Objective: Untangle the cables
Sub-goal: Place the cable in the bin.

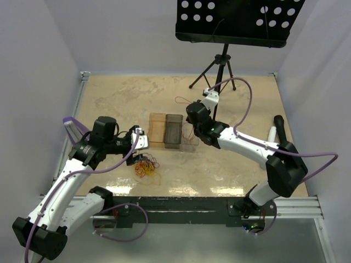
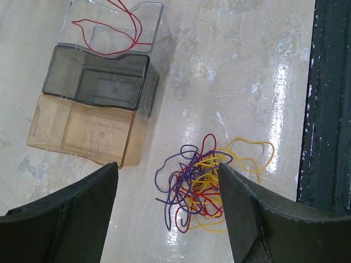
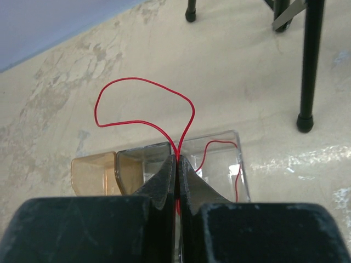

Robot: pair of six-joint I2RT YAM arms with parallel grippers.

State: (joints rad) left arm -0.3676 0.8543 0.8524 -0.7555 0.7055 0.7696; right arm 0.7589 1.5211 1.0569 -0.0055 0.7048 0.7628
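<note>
Red wire [image 3: 145, 104] is pinched between the fingers of my right gripper [image 3: 176, 159], which are pressed fully together. One loop of it stands up above the fingertips, and the rest trails down into the clear box [image 3: 222, 142] below. That arm stretches from its base at the near right across the table [image 1: 120, 104] towards the middle, elbow low and wrist raised over the clear box. The clear box sits at the right end of a row, touching the grey box [image 1: 173, 130], which in turn touches the amber box [image 1: 157, 129].

My left gripper [image 2: 167, 208] is spread wide and has hold of nothing. It points down and hovers above the table, near the cables [image 2: 203, 189], and I see no contact. The left arm rises from its base at the near left, bends at a high elbow, and turns its wrist in towards the centre.

The cables lie in a loose knot of yellow, red and purple loops on the bare table, near the front edge and just short of the amber box.
</note>
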